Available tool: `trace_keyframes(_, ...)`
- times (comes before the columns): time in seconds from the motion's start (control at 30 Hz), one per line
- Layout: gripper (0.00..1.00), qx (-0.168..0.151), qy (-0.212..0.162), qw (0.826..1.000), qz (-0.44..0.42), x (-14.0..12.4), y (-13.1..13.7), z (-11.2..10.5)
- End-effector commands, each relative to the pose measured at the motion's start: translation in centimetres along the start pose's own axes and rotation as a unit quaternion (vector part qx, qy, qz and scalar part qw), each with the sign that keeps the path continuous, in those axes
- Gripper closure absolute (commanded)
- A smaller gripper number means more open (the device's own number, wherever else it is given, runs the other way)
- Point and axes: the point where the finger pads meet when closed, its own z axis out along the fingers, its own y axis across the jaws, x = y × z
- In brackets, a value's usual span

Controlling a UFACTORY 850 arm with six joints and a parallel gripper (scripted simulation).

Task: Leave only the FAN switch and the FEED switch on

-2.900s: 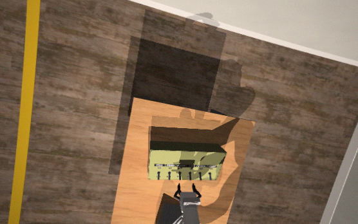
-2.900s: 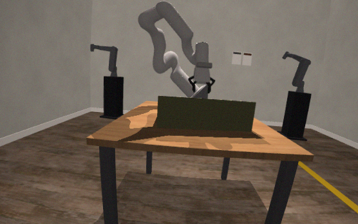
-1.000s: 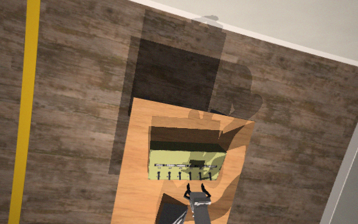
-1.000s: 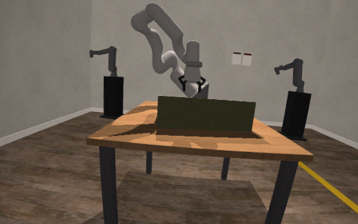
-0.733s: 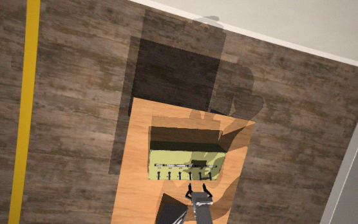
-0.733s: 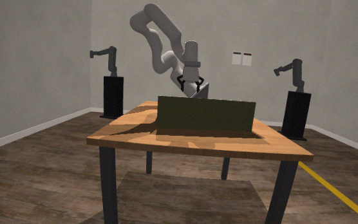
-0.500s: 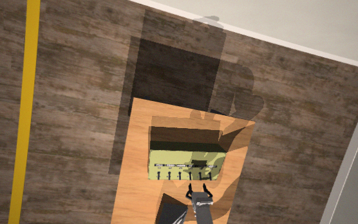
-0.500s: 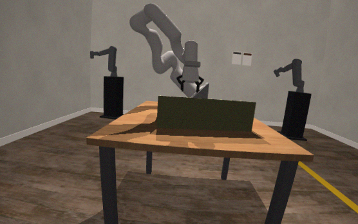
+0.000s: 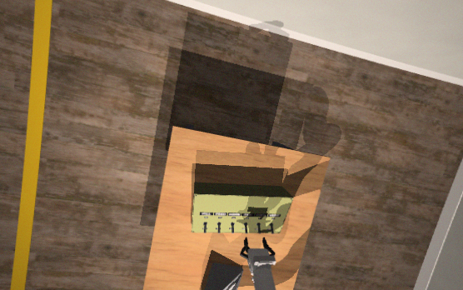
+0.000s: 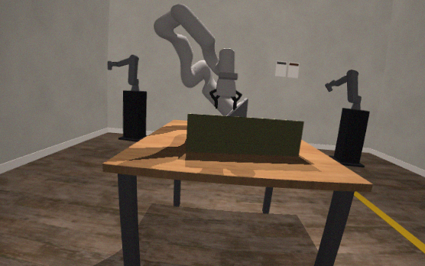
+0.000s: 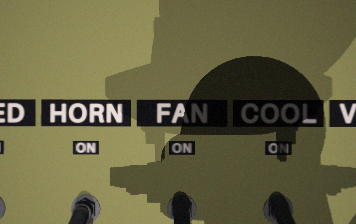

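Olive console (image 11: 75, 50) labels left and right run off-frame.

The console (image 9: 241, 206) has an olive-green face with black label strips lettered in white and black toggle levers (image 9: 232, 227). Under it, the table (image 9: 179, 250) is orange-brown wood grain. Left of the table, a yellow stripe (image 9: 35, 142) crosses the grey-brown plank floor (image 9: 104, 125).

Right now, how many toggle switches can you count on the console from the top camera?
6, in one row along the console front edge: at. None appear hidden; the open gripper hovers just short of them.
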Motion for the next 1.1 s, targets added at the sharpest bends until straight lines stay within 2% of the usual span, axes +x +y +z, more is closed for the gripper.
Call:
trace_keyframes(0.0, 0.00, 0.000, 0.001, 1.000, 0.000, 0.08, -0.01, -0.03)
trace_keyframes(0.83, 0.00, 0.000, 0.001, 1.000, 0.000, 0.08, 0.00, -0.03)
trace_keyframes(1.07, 0.00, 0.000, 0.001, 1.000, 0.000, 0.08, 0.74, -0.03)
